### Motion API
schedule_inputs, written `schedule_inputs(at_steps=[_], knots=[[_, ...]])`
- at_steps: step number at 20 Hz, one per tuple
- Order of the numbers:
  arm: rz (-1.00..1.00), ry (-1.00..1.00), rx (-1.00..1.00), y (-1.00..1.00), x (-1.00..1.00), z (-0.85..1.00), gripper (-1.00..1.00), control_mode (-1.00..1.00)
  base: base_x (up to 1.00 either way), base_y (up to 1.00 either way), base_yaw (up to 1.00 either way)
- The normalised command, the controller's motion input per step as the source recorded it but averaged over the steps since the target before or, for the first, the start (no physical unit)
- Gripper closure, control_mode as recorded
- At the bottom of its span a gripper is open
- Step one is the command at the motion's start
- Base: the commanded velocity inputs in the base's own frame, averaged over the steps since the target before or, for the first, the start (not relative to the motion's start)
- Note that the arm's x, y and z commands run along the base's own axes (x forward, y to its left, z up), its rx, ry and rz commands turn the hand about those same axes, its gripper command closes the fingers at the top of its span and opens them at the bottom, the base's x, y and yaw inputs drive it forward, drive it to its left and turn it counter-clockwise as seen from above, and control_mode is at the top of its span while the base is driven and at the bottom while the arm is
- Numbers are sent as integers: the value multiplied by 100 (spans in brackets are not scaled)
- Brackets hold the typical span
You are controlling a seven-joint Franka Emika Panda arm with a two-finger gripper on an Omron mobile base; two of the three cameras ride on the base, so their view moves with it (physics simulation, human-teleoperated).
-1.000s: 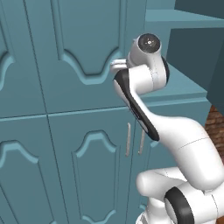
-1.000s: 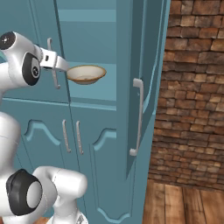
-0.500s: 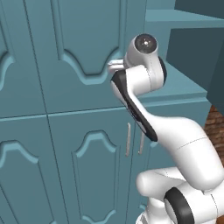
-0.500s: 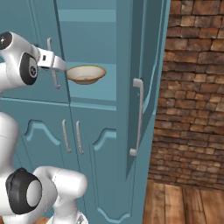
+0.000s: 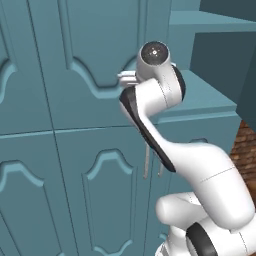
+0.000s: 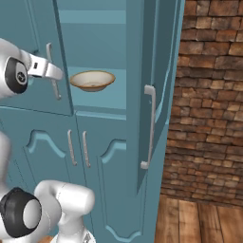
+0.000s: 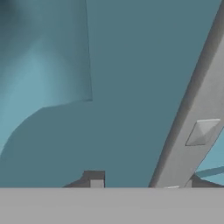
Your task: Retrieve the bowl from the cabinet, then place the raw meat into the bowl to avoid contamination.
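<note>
Bowl (image 6: 92, 80) on cabinet (image 6: 102, 142) shelf, door ajar; jaws astride handle (image 7: 192, 118), apart.

In the left base view the arm's upper joint hid the gripper, so its jaws could not be read. The hand view cut off the silver handle (image 7: 199, 118) at the upper right. The bowl's (image 6: 92, 80) inside was empty.
</note>
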Motion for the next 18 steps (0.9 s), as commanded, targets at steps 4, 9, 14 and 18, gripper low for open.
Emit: schedule_inputs(at_steps=[4,9,14,18], knots=[[-15,1,0,37,-59,0,100,-100,0,0,0],[-16,0,-1,42,-64,0,100,-100,0,0,0],[-17,0,-2,54,-61,0,100,-100,0,0,0],[-14,0,-4,59,-62,0,100,-100,0,0,0]])
